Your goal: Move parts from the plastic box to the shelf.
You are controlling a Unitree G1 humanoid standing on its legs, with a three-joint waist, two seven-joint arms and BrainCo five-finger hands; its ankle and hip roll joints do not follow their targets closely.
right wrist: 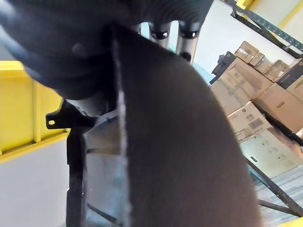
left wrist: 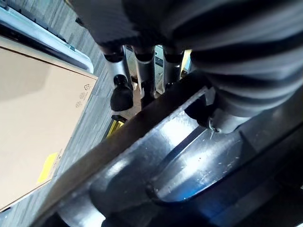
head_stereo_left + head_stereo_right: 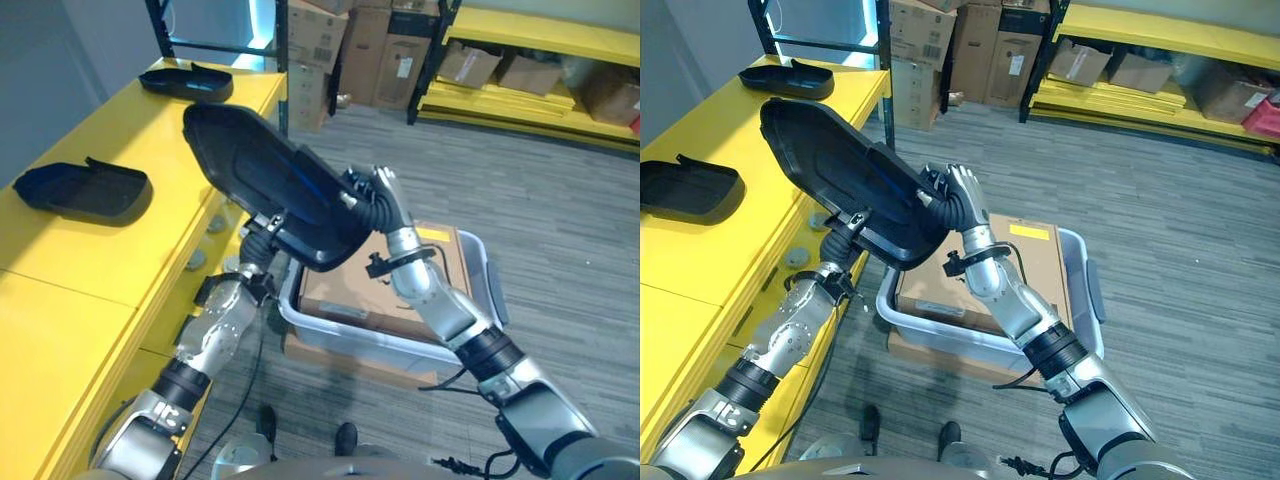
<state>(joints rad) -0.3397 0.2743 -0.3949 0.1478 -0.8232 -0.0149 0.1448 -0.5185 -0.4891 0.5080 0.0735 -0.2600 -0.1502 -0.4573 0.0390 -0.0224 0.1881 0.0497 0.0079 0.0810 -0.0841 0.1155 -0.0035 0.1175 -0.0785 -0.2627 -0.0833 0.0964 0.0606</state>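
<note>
- Both hands, left hand (image 3: 843,243) and right hand (image 3: 958,200), grip the black part (image 3: 845,175), held tilted between the yellow shelf (image 3: 700,130) and the plastic box (image 3: 1080,300).
- The box holds a cardboard carton (image 3: 1025,262).
- Two parts (image 3: 82,188) already lie on the shelf; the right fingers seem curled over the edge.

1. The large black part (image 3: 265,185) hides part of the left hand (image 3: 262,243) beneath it.
2. It also covers the plastic box's (image 3: 480,260) far-left corner and part of the cardboard (image 3: 400,300) inside.
</note>
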